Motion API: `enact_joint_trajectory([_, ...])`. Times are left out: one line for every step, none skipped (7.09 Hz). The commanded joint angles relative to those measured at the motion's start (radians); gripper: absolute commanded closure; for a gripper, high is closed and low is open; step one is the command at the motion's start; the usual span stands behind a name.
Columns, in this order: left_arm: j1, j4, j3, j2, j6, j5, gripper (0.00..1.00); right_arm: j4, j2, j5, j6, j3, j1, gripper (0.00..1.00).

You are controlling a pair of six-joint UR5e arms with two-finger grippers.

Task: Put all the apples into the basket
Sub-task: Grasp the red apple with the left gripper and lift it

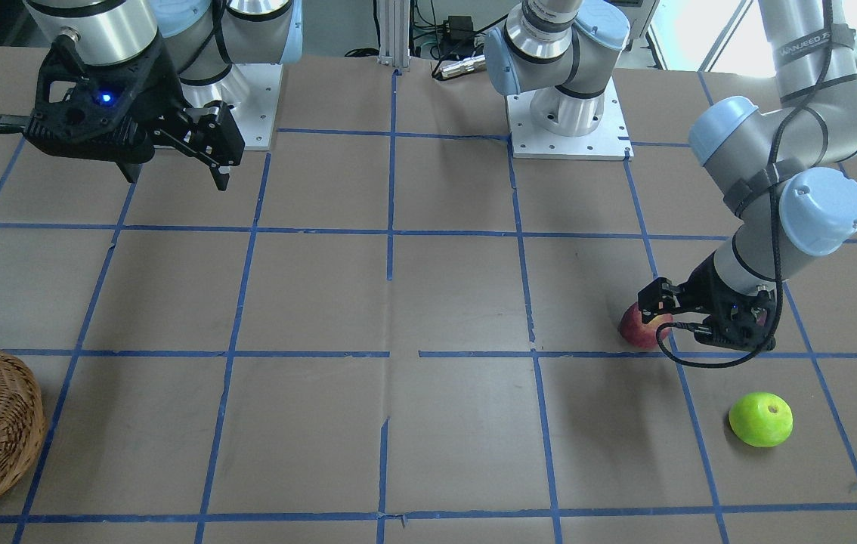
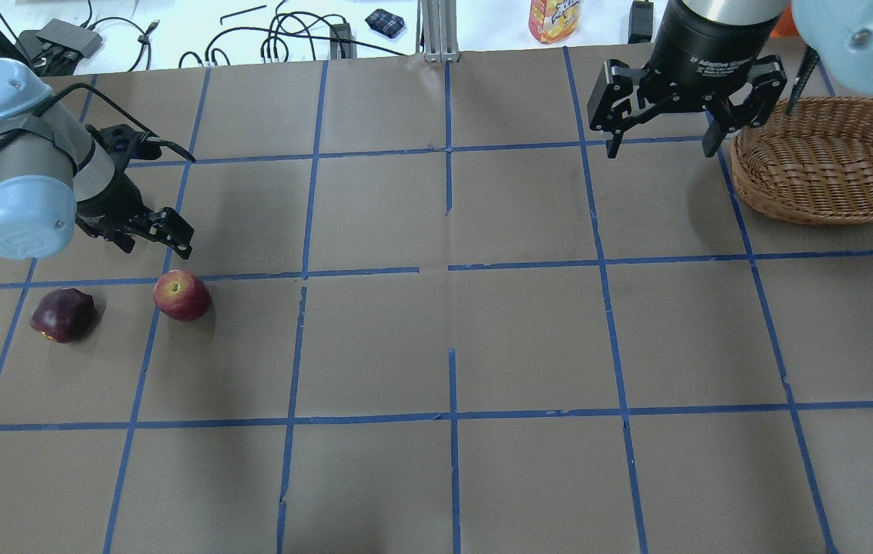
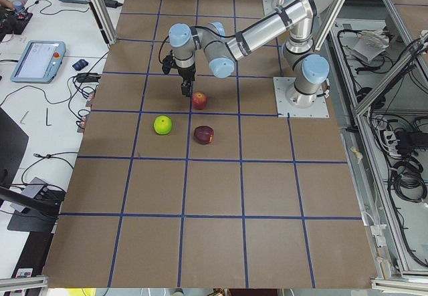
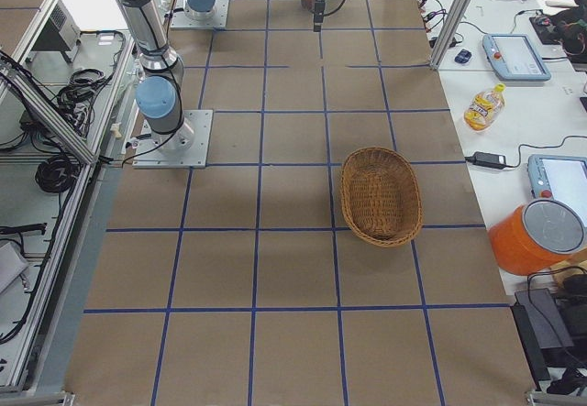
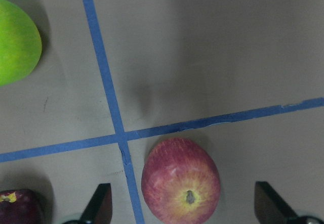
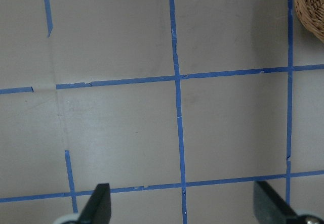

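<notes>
Left wrist-mounted view: note left claw (image 5: 185, 209) spread wide astride red apple (image 5: 177, 176), aligned for grasping. Note right claw (image 2: 661, 148), also spread, parked beside basket (image 2: 829, 192).

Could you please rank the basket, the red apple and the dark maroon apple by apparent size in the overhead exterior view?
1. The basket, clearly the largest.
2 and 3. The red apple and the dark maroon apple look about the same size, so I would not rank them.
</notes>
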Motion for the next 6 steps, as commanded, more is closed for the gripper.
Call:
enact_joint_trajectory([0.004, 0.03, -0.057, -0.009, 0.003, -0.003, 0.0, 0.001, 0.0, 0.0, 0.002, 0.0, 0.0, 0.0])
enact_joint_trajectory([0.005, 0.035, -0.081, -0.012, -0.006, -0.006, 0.0, 0.003, -0.002, -0.002, 0.002, 0.0, 0.0, 0.0])
enact_joint_trajectory([0.005, 0.035, -0.104, -0.037, -0.012, -0.002, 0.0, 0.001, -0.002, -0.002, 0.003, 0.0, 0.0, 0.0])
enact_joint_trajectory([0.005, 0.037, -0.111, -0.051, -0.031, -0.003, 0.0, 0.001, -0.002, 0.0, 0.003, 0.0, 0.0, 0.0])
enact_joint_trajectory([0.005, 0.049, -0.119, -0.058, -0.028, -0.002, 0.0, 0.001, -0.002, 0.002, 0.005, 0.002, 0.0, 0.0])
enact_joint_trajectory([0.005, 0.055, -0.118, -0.061, -0.026, -0.003, 0.02, 0.0, -0.002, 0.002, 0.006, 0.0, 0.002, 0.0])
